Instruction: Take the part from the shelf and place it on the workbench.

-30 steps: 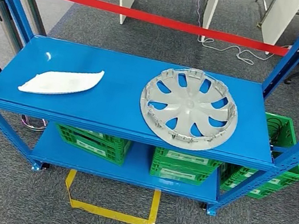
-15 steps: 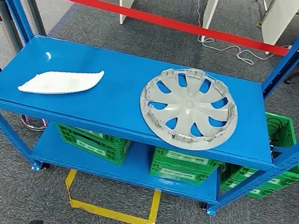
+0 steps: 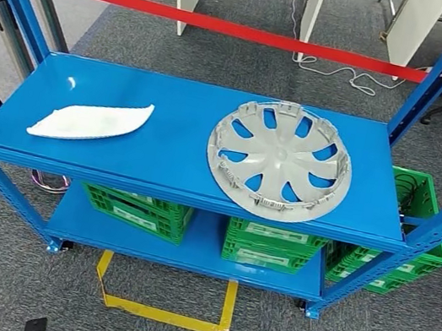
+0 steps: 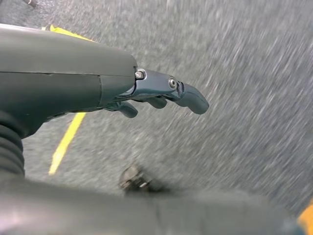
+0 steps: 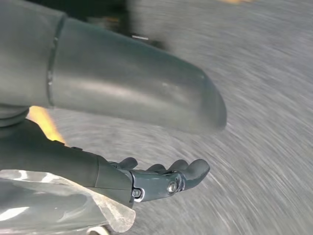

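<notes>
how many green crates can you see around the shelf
At least 6: four on the lower shelf, stacked two at left and two in the middle; at least two more at the right end. More may be hidden.

Left hand (image 4: 155, 95) and right hand (image 5: 162, 178) apparently empty, fingers extended.

On the shelf (image 3: 177, 141) top, the curved panel (image 3: 90, 121) lies toward the left end and the wheel cover (image 3: 279, 160) toward the right, well apart. Crates (image 3: 136, 207) sit on the lower level beneath them. The left robot hand (image 4: 162, 93) and right robot hand (image 5: 162, 178) hang over the floor, away from the shelf.
</notes>
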`<action>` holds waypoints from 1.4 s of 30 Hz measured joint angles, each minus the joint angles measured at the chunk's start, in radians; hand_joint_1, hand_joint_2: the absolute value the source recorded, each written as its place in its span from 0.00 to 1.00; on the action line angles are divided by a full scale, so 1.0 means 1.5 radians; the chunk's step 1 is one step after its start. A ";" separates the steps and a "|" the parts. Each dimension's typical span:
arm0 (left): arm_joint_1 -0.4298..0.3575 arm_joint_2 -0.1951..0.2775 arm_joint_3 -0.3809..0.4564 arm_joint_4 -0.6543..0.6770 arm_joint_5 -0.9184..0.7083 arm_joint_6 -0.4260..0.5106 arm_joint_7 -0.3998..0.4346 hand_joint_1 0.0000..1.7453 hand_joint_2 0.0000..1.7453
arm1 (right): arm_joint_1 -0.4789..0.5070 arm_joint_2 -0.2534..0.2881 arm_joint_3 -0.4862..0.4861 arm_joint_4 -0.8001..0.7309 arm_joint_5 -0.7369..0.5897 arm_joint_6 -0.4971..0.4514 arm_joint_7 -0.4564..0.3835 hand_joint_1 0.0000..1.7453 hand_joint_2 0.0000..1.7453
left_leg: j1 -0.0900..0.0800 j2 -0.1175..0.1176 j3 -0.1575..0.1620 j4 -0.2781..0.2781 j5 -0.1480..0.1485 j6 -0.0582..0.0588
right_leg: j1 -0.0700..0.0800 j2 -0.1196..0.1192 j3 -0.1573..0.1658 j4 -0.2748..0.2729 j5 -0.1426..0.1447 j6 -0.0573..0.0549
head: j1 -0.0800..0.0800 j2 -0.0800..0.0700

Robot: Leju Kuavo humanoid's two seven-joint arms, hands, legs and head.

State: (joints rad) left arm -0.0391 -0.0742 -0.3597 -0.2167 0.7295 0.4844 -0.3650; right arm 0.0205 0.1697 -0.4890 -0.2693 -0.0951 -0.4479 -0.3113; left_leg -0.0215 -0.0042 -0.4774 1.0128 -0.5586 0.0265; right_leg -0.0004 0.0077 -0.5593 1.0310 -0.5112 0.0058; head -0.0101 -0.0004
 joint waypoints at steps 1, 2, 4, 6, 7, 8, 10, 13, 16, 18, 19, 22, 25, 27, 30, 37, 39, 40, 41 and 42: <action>-0.001 -0.001 0.004 0.001 0.006 0.017 -0.018 0.00 1.00 | 0.000 0.002 -0.025 -0.010 -0.020 -0.005 -0.048 0.00 0.50 | 0.000 0.000 0.000 0.000 0.000 0.000 | 0.000 0.000 0.000 0.000 0.000 0.000 | 0.000 0.000; -0.001 -0.003 0.008 0.002 0.010 0.030 -0.033 0.00 1.00 | 0.000 0.003 -0.048 -0.023 -0.035 -0.002 -0.088 0.00 0.50 | 0.000 0.000 0.000 0.000 0.000 0.000 | 0.000 0.000 0.000 0.000 0.000 0.000 | 0.000 0.000; -0.001 -0.006 0.015 0.002 0.012 0.037 -0.052 0.00 1.00 | 0.004 0.007 -0.098 -0.069 -0.044 0.037 -0.138 0.00 0.25 | 0.000 0.000 0.000 0.000 0.000 0.000 | 0.000 0.000 0.000 0.000 0.000 0.000 | 0.000 0.000; -0.001 -0.007 0.018 0.003 0.009 0.010 -0.056 0.00 1.00 | 0.013 0.016 -0.154 -0.154 -0.032 0.122 -0.137 0.00 0.00 | -0.001 0.000 0.000 0.000 0.000 0.000 | -0.001 0.000 0.000 0.000 0.000 0.000 | 0.000 0.000; -0.001 -0.007 0.019 0.004 0.007 -0.010 -0.058 0.00 1.00 | 0.018 0.024 -0.181 -0.206 -0.024 0.169 -0.127 0.00 0.25 | -0.001 0.000 0.000 0.000 0.000 0.000 | -0.001 0.000 0.000 0.000 0.000 0.000 | 0.000 0.000; 0.000 -0.007 0.019 0.004 0.005 -0.029 -0.062 0.00 1.00 | 0.022 0.032 -0.208 -0.262 -0.018 0.213 -0.115 0.00 0.50 | -0.001 0.000 0.000 0.000 0.000 0.000 | -0.001 0.000 0.000 0.000 0.000 0.000 | 0.000 0.000; 0.000 -0.006 0.019 0.005 0.001 -0.054 -0.072 0.00 1.00 | 0.027 0.048 -0.255 -0.366 -0.014 0.268 -0.105 0.00 1.00 | -0.001 0.000 0.000 0.000 0.000 0.000 | -0.001 -0.001 0.000 0.000 0.000 0.000 | 0.000 0.000; 0.000 -0.006 0.020 0.006 -0.004 -0.065 -0.112 0.00 1.00 | 0.052 0.064 -0.286 -0.513 -0.035 0.266 -0.147 0.00 1.00 | -0.001 -0.001 0.000 0.000 0.000 0.000 | -0.001 -0.002 0.000 0.000 0.000 0.000 | 0.000 0.000; -0.001 -0.006 0.022 0.006 -0.011 -0.073 -0.156 0.00 1.00 | 0.106 0.078 -0.257 -0.684 -0.065 0.199 -0.199 0.00 1.00 | -0.001 -0.001 0.000 0.000 0.000 0.000 | -0.001 -0.001 0.000 0.000 0.000 0.000 | 0.000 0.000; -0.004 -0.005 0.024 0.006 -0.017 -0.077 -0.164 0.00 1.00 | 0.144 0.085 -0.221 -0.798 -0.057 0.164 -0.218 0.00 1.00 | -0.002 0.000 0.000 0.001 0.000 0.000 | -0.002 0.001 0.000 0.000 0.001 0.001 | 0.000 0.000; -0.005 -0.005 0.024 0.006 -0.020 -0.078 -0.163 0.00 1.00 | 0.162 0.087 -0.198 -0.856 -0.044 0.150 -0.225 0.00 1.00 | -0.002 0.001 0.000 0.001 0.000 0.001 | -0.002 0.001 0.000 -0.001 0.001 0.002 | 0.000 0.000; -0.008 -0.005 0.024 0.006 -0.038 -0.084 -0.152 0.00 1.00 | 0.210 0.096 -0.120 -1.019 0.009 0.121 -0.233 0.00 1.00 | -0.005 0.001 0.000 0.002 0.000 0.002 | -0.004 0.000 0.000 -0.001 0.003 0.004 | 0.000 0.000; -0.010 -0.006 0.024 0.006 -0.054 -0.088 -0.135 0.00 0.50 | 0.244 0.103 -0.051 -1.127 0.039 0.119 -0.222 0.00 0.50 | -0.006 0.001 0.000 0.000 0.004 0.007 | -0.006 0.000 0.000 -0.003 0.006 0.009 | 0.000 0.000; -0.010 -0.008 0.023 0.006 -0.058 -0.088 -0.130 0.00 0.00 | 0.258 0.105 -0.019 -1.170 0.046 0.120 -0.215 0.00 0.00 | -0.004 0.002 0.002 -0.009 0.011 0.014 | -0.006 0.000 -0.006 0.004 0.000 0.012 | 0.000 0.000; -0.010 -0.010 0.023 0.006 -0.061 -0.094 -0.115 0.00 0.00 | 0.273 0.106 0.011 -1.207 0.049 0.120 -0.169 0.00 0.00 | 0.000 0.004 0.001 -0.016 0.018 0.020 | -0.006 0.000 -0.057 0.102 -0.051 0.015 | 0.002 0.000; -0.002 -0.017 0.012 0.010 -0.071 -0.105 -0.077 0.00 0.00 | 0.297 0.107 0.049 -1.214 0.127 0.094 -0.059 0.00 0.00 | -0.002 0.004 0.009 -0.013 0.008 0.011 | -0.006 -0.003 -0.032 0.033 0.017 0.010 | 0.002 0.000; -0.003 -0.019 0.011 0.010 -0.072 -0.104 -0.077 0.00 0.00 | 0.299 0.108 0.056 -1.215 0.132 0.091 -0.060 0.00 0.00 | -0.004 0.004 0.006 -0.011 0.005 0.005 | -0.003 -0.003 -0.016 0.002 0.014 0.004 | 0.001 0.000; -0.003 -0.019 0.010 0.010 -0.073 -0.103 -0.077 0.00 0.00 | 0.300 0.109 0.059 -1.216 0.133 0.090 -0.061 0.00 0.00 | -0.004 0.004 0.005 -0.010 0.005 0.002 | -0.003 -0.003 -0.014 -0.002 0.013 0.000 | 0.000 0.000; -0.004 -0.019 0.009 0.010 -0.073 -0.103 -0.077 0.00 0.00 | 0.301 0.109 0.061 -1.216 0.134 0.089 -0.061 0.00 0.00 | -0.003 0.004 0.005 -0.009 0.002 -0.001 | -0.004 -0.003 -0.014 -0.002 0.013 -0.002 | 0.000 0.000; -0.004 -0.019 0.008 0.010 -0.073 -0.102 -0.077 0.00 0.00 | 0.301 0.110 0.062 -1.216 0.135 0.089 -0.062 0.00 0.00 | -0.003 0.003 0.003 -0.002 -0.004 -0.005 | -0.005 -0.003 -0.013 -0.004 0.013 -0.006 | -0.001 0.000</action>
State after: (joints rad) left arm -0.0445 -0.1028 -0.3477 -0.2018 0.6202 0.3310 -0.4807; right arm 0.4720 0.3340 -0.3953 -2.0939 0.1066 -0.3141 -0.4036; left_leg -0.0256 0.0007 -0.4722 1.0098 -0.5649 0.0186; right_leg -0.0081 0.0027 -0.5781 1.0254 -0.4913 -0.0028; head -0.0121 -0.0002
